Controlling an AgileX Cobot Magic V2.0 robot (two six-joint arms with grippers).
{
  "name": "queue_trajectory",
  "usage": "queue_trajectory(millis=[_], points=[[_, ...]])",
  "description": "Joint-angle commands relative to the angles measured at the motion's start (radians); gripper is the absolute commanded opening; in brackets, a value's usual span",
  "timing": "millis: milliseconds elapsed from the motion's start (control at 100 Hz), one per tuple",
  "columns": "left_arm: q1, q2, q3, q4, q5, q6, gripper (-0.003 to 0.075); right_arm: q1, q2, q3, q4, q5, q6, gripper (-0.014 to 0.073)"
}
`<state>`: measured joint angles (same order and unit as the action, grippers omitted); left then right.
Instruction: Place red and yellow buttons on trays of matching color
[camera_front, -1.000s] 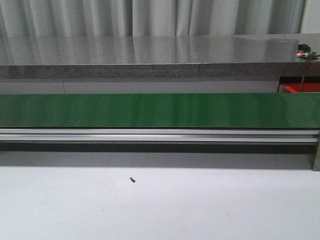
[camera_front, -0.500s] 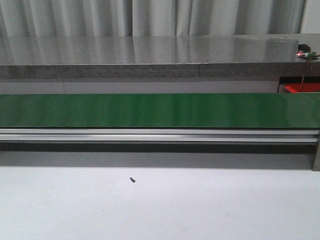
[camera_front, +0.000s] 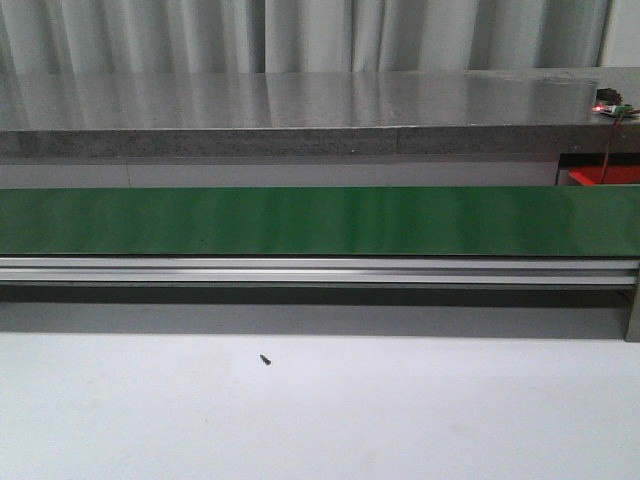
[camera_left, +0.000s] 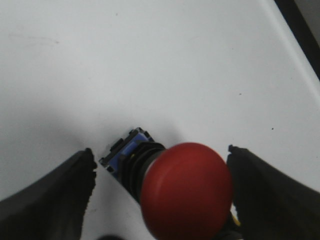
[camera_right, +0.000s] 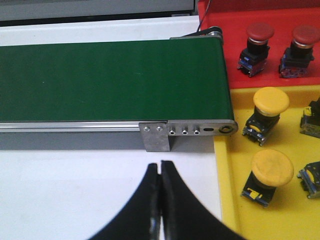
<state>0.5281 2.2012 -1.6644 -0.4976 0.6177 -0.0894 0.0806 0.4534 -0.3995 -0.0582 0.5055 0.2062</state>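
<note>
The left gripper (camera_left: 160, 165) has its fingers (camera_left: 65, 192) spread wide around a red button (camera_left: 185, 190) lying on the white worktop (camera_left: 150, 65), gripping nothing yet. Pickup is in hand; closing comes next, then carrying to the red tray (camera_right: 260, 55). The right gripper (camera_right: 160, 172) rests closed and empty.

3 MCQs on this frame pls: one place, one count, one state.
1. Where is the red button that lies between the left pincer's fingers?
A. on the white table
B. on the green belt
C. in the yellow tray

2. How many yellow-capped buttons show in the yellow tray?
A. none
B. two
C. five

3. How do the right pincer's fingers stand?
A. wide apart
B. shut on a button
C. closed together, holding nothing

Key:
1 A: the red button lies on its side on the white table.
2 B: two yellow caps sit in the yellow tray.
3 C: the right pincer has its tips touching, with nothing between them.
</note>
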Motion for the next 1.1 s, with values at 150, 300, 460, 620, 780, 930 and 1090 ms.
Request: queue_trajectory(millis=[150,300,460,620,780,930,1090], points=[[0.002,-0.064,-0.036,-0.031,-0.046,-0.008,0.0257,0.002,0.001,-0.025,-0.007,-0.08,-0.007,-0.0122],[0.002,-0.069,-0.049,-0.031,-0.044,-0.008,0.0199,0.002,0.001,-0.025,-0.007,-0.08,-0.007,-0.0122],[0.007,-0.112,-0.049,-0.031,-0.034,0.001,0.0199,0.002,0.001,-0.025,-0.007,-0.08,-0.007,-0.0122],[0.019,-0.172,-0.051,0.023,0.0,0.006,0.0199,0.002,0.001,-0.025,-0.007,-0.081,-0.007,-0.0122],[0.04,-0.242,-0.051,0.045,0.07,0.081,0.0199,0.002,0.001,-0.025,-0.007,-0.082,-0.007,-0.0122],[0.042,-0.295,-0.051,0.088,0.182,0.162,0.0199,0.002,0.001,-0.025,-0.007,-0.085,-0.007,-0.0122],[0.042,-0.347,-0.051,0.091,0.279,0.256,0.0199,0.002,0.001,-0.025,-0.007,-0.086,-0.007,-0.0122]])
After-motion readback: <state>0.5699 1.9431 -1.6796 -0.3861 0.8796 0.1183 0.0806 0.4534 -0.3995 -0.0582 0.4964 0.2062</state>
